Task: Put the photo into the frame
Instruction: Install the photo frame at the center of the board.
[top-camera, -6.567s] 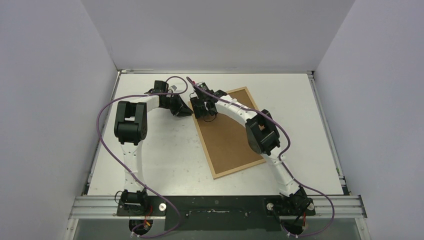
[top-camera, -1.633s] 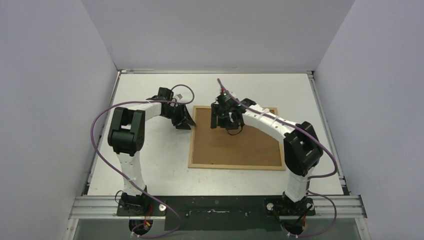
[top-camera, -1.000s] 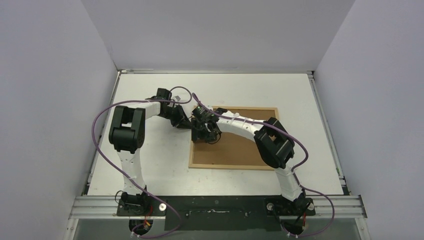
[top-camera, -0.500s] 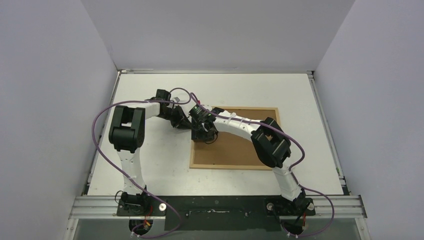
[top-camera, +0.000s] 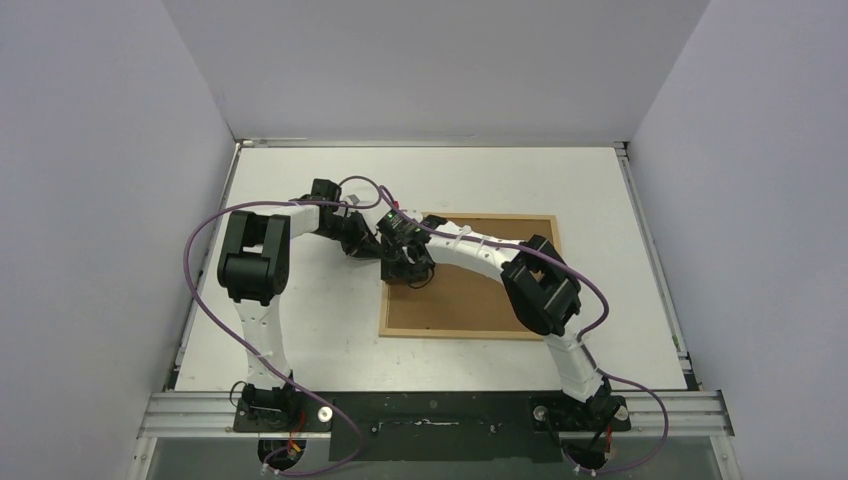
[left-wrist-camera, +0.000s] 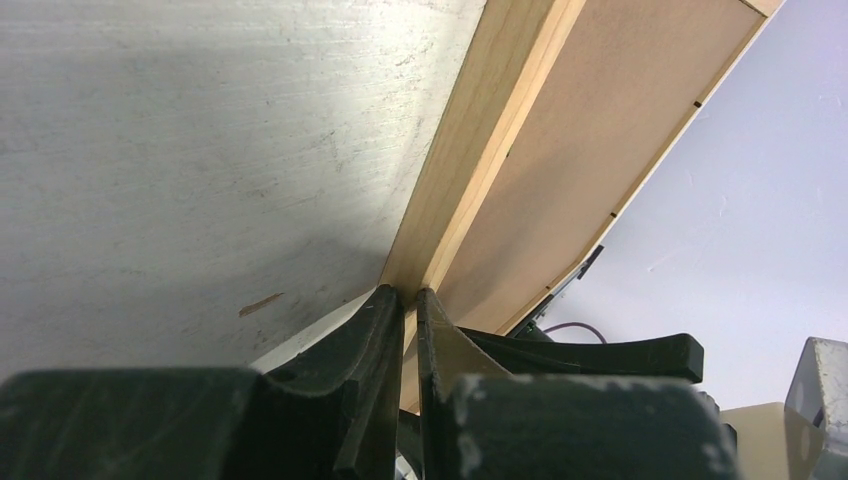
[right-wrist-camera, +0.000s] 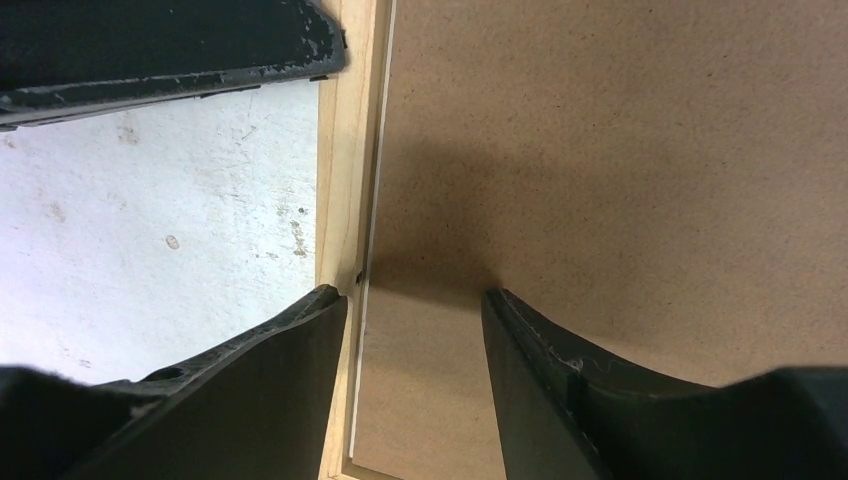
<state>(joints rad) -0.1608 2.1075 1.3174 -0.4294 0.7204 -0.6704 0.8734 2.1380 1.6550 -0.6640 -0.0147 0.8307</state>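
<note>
Left wrist view: left claw (left-wrist-camera: 403, 305) pinched shut on the left rail of the frame (left-wrist-camera: 480, 150), which lies back-up on the tabletop (left-wrist-camera: 200, 150), right claw (right-wrist-camera: 415, 330) half open and empty over the hardboard backing (right-wrist-camera: 600, 150), photo not visible; lifting could slip the thin rail or dislodge the backing.

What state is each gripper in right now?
Left gripper: closed, pinching the wooden edge strip of the frame.
Right gripper: open, holding nothing, poised over the brown backing panel beside the frame's strip.
</note>
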